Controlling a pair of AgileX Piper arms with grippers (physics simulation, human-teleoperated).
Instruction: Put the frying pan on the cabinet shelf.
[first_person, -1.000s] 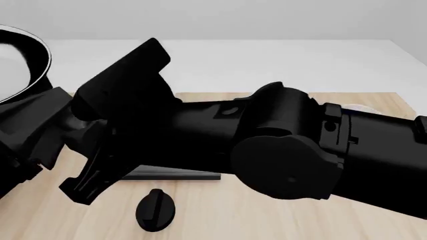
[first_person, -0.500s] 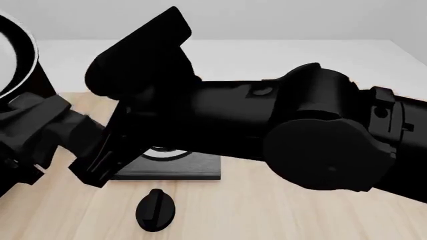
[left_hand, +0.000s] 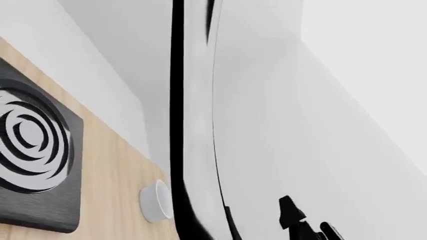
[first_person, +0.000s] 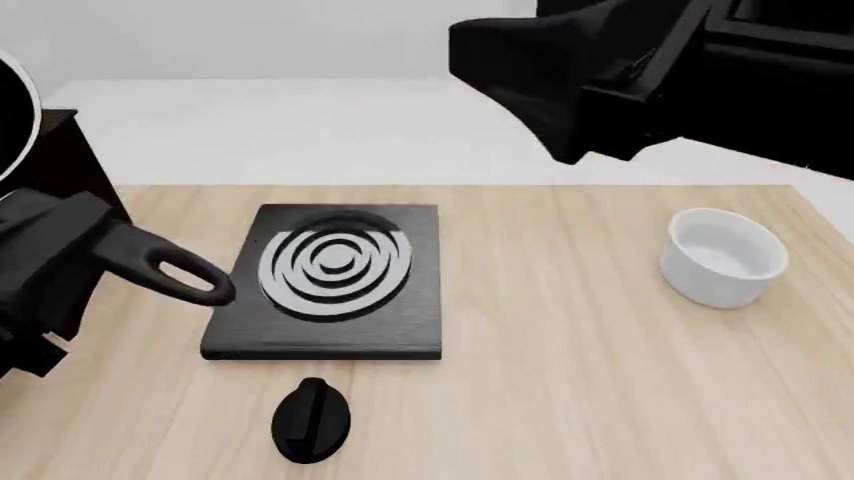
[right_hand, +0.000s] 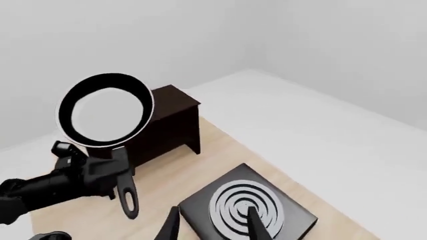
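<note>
The frying pan (right_hand: 105, 110) hangs in the air, tipped steeply so its pale inside faces the right wrist camera, just beside and above the dark cabinet (right_hand: 167, 125). My left gripper (right_hand: 90, 175) is shut on the long black handle, whose holed end (first_person: 187, 280) sticks out past the fingers. In the front view only the pan's rim (first_person: 16, 110) shows at the left edge, over the cabinet (first_person: 67, 160). The pan's rim (left_hand: 177, 125) runs down the middle of the left wrist view. My right gripper (right_hand: 212, 227) is open and empty, raised high above the table.
A black square hob (first_person: 334, 280) with grey rings lies mid-table. A black knob (first_person: 311, 420) sits in front of it. At the right stands a white bowl (first_person: 725, 258). The right arm (first_person: 601, 70) crosses the upper right of the front view.
The right arm has swung up and to the right, uncovering the hob and the bowl. The left gripper has carried the pan further left, toward the cabinet.
</note>
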